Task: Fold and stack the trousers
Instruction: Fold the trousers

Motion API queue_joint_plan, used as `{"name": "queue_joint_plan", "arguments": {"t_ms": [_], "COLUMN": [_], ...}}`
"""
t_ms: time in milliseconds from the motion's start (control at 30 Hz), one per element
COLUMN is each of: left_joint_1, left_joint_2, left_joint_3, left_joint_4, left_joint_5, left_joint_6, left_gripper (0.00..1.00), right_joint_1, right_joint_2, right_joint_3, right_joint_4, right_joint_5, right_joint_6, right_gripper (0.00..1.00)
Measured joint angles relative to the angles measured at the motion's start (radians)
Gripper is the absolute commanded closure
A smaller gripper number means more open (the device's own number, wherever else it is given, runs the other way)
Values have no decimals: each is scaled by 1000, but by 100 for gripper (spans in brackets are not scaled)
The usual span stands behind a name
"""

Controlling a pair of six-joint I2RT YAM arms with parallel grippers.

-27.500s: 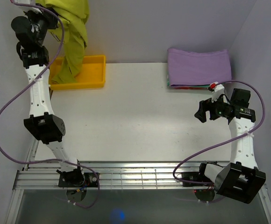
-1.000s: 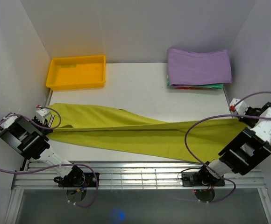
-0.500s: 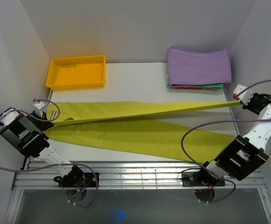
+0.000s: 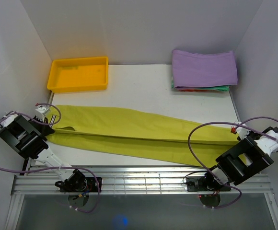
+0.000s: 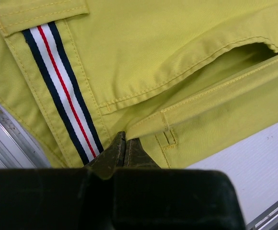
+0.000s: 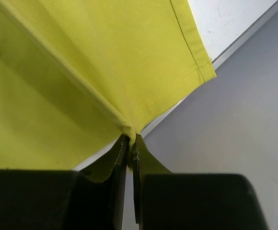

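The yellow-green trousers (image 4: pixel 139 134) lie stretched lengthwise across the table, waist at the left, leg ends at the right, one leg folded over the other. My left gripper (image 4: pixel 52 125) is shut on the waistband (image 5: pixel 144 124), beside its white, dark-blue and red striped trim (image 5: pixel 62 91). My right gripper (image 4: pixel 238 135) is shut on a pinched edge of the trousers' leg end (image 6: pixel 129 128) at the table's right edge. Yellow-green cloth (image 6: pixel 72 72) fills most of the right wrist view.
A yellow tray (image 4: pixel 78 74) stands at the back left. A folded purple cloth (image 4: pixel 204 68) tops a pile at the back right. White walls close in on both sides. The metal rail (image 4: pixel 129 179) runs along the near edge.
My right gripper has come down and toward the near side with the upper leg. That leg, lifted and taut half a second ago, is now lower, its edge still held taut between the grippers. The left gripper barely moved in that half second.
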Motion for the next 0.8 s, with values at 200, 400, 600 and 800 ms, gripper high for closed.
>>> {"name": "queue_joint_plan", "arguments": {"t_ms": [200,400,600,800], "left_joint_1": [0,2,19,33], "left_joint_2": [-1,-29,-49,-29], "left_joint_3": [65,87,-19,-71], "left_joint_4": [-71,-110,17,122], "left_joint_5": [22,21,-46,-125], "left_joint_6": [10,98,153,159], "left_gripper": [100,100,100,100], "right_joint_1": [-5,-96,-207,-225], "right_joint_2": [0,-44,-132,-175], "right_joint_3": [121,124,-129,-370], "right_joint_4": [-122,-225,-148,37], "right_joint_5": [-45,-61,41,127], "right_joint_6": [-6,-6,-14,-19], "right_gripper": [92,92,92,92]}}
